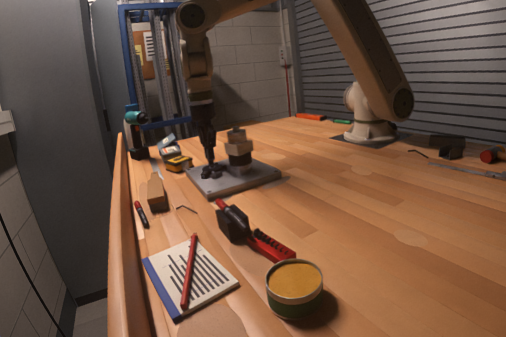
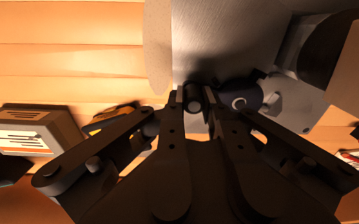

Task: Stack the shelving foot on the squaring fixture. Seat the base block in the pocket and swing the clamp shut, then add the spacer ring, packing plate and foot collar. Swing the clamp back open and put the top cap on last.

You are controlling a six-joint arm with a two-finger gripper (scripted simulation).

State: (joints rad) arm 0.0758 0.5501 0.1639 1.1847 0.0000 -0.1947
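Note:
The clamp's dark handle (image 2: 194, 98) is gripped between the fingers of my gripper (image 2: 193, 102), which is closed on it low over the grey squaring fixture (image 1: 233, 177). The clamp (image 1: 212, 171) sits on the left part of the fixture plate, with its round pivot (image 2: 239, 103) just beside the fingers. To its right the stack (image 1: 239, 152) stands upright on the plate: a pale metal base, a dark ring, a tan plate, and a darker piece on top.
The robot's arm (image 1: 350, 32) arches over the bench from its base (image 1: 370, 129) at the back right. A tape measure (image 1: 178, 162), a wooden block (image 1: 156, 192), a marker (image 1: 141, 214), a red-handled tool (image 1: 252, 236), a notepad with pencil (image 1: 190, 277) and a round tin (image 1: 294, 288) lie around the fixture.

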